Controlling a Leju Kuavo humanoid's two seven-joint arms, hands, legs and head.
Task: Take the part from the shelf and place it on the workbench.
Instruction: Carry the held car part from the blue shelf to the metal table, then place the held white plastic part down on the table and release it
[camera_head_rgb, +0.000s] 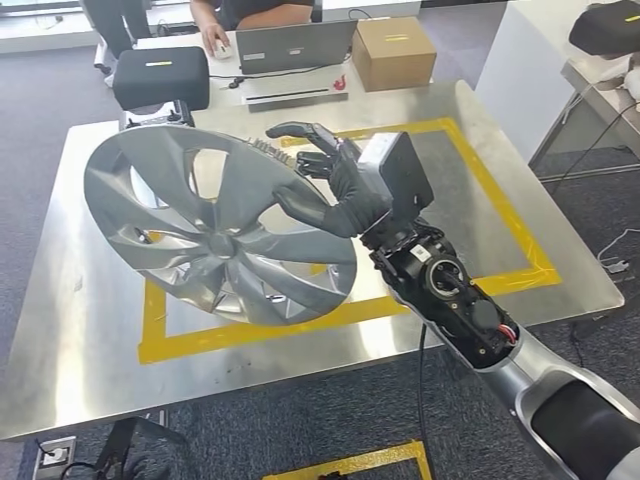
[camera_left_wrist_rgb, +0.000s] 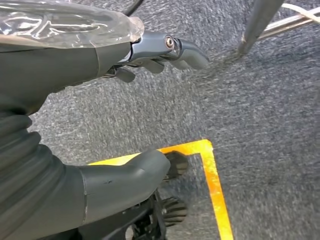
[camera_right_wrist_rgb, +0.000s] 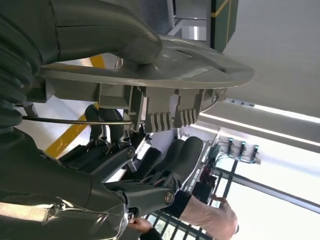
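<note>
Head view: wheel cover (camera_head_rgb: 219, 235) tilted in right hand (camera_head_rgb: 332, 180), over workbench (camera_head_rgb: 468, 200) taped zone.

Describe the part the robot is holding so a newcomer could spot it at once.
Find the steel workbench with the yellow tape rectangle. Tilted above its left half, gripped at the rim by the right hand, is the wheel cover: a big silver disc with curved spokes, unlike the boxes behind.

Bare steel tabletop (camera_head_rgb: 483, 180) lies open right of the tilted silver spoked wheel cover (camera_head_rgb: 219, 225); far edge crowded: grey laptop (camera_head_rgb: 294, 45), brown cardboard box (camera_head_rgb: 392, 50), black case (camera_head_rgb: 161, 77).
</note>
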